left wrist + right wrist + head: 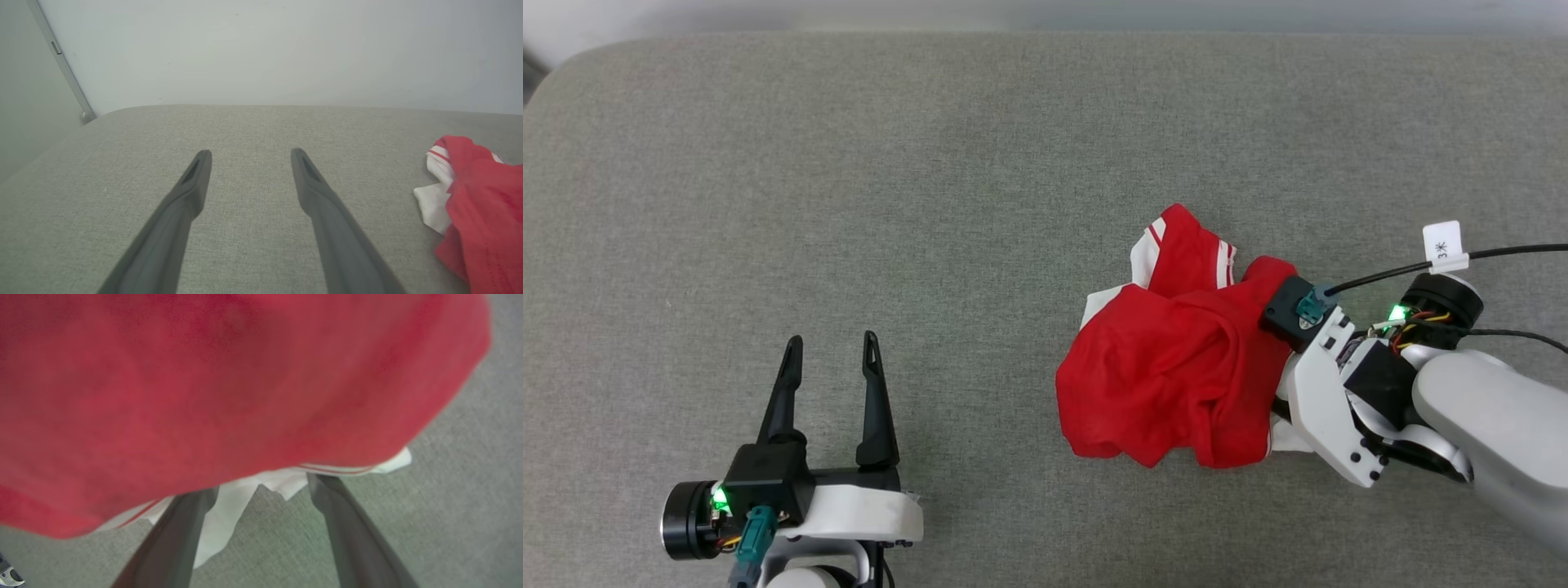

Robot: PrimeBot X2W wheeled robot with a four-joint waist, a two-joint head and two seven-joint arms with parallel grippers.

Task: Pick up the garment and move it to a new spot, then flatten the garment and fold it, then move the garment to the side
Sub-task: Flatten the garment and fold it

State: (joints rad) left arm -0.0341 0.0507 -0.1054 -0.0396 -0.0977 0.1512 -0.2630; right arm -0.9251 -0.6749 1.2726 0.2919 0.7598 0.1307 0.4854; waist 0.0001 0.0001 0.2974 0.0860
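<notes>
Head view: garment (1176, 367) crumpled; striped sleeve (1223, 265) points away.

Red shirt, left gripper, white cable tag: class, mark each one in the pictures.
Red shirt (1168, 367): head view, middle of the crumpled cloth.
Left gripper (832, 338): head view, midway between its fingertips.
White cable tag (1443, 242): head view, centre of the label.

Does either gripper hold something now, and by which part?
Nothing is gripped yet. The right gripper stands open, fingertips hidden under the white-trimmed edge of the garment; the left gripper is open, away from it.
</notes>
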